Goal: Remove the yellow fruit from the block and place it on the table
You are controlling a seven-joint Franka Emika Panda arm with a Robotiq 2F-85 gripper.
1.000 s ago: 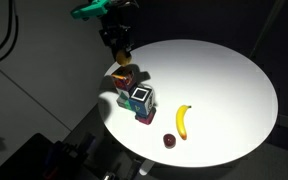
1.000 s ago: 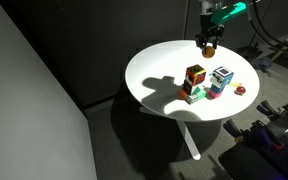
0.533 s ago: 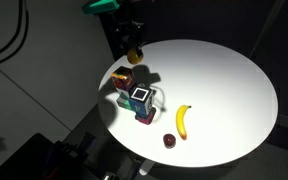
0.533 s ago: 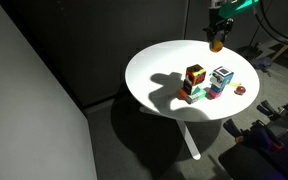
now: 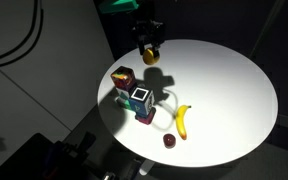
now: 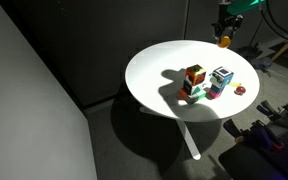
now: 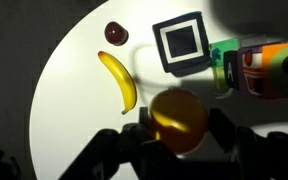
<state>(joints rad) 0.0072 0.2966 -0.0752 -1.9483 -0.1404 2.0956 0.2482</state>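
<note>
My gripper (image 5: 149, 52) is shut on the yellow fruit (image 7: 179, 120), a small round yellow-orange ball, and holds it in the air above the far part of the white round table (image 5: 224, 90). The fruit also shows in both exterior views (image 5: 150, 56) (image 6: 223, 41). The dark reddish-brown block (image 5: 125, 77) with a yellow-and-green top stands on a stack of coloured blocks near the table's edge, and it also shows in an exterior view (image 6: 195, 75). Its top is bare. In the wrist view it lies at the right (image 7: 274, 70).
A dark block with a white-framed square face (image 5: 141, 99) (image 7: 183, 43) stands beside the reddish-brown one. A long banana (image 5: 182, 121) (image 7: 119, 80) and a tiny dark red fruit (image 5: 169, 141) (image 7: 115, 34) lie on the table near its front edge.
My gripper has carried the yellow fruit away from the block, towards the far middle of the table. The blocks, banana and red fruit have not moved.
</note>
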